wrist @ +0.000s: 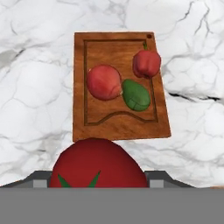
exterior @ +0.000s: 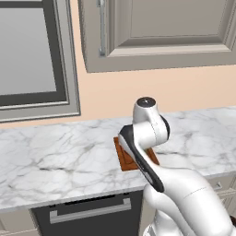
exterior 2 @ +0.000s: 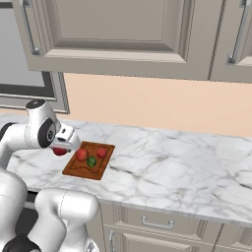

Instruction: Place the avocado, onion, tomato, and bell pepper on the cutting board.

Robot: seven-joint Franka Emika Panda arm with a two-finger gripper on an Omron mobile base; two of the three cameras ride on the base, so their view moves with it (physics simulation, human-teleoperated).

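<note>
The hand point(exterior 2: 63, 147) hangs just left of the cutting board point(exterior 2: 74, 170), closed around a red tomato point(wrist: 97, 164) with green sepals, held above the marble tabletop point(exterior 2: 172, 162). On the board lie three items close together: a round reddish onion point(wrist: 103, 82) on the left, the avocado point(wrist: 136, 95) touching it, and a red bell pepper point(wrist: 146, 63) just beyond the avocado.

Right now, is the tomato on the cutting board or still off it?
Off it. The tomato sits at the gripper, short of the cutting board, which holds three other items.
</note>
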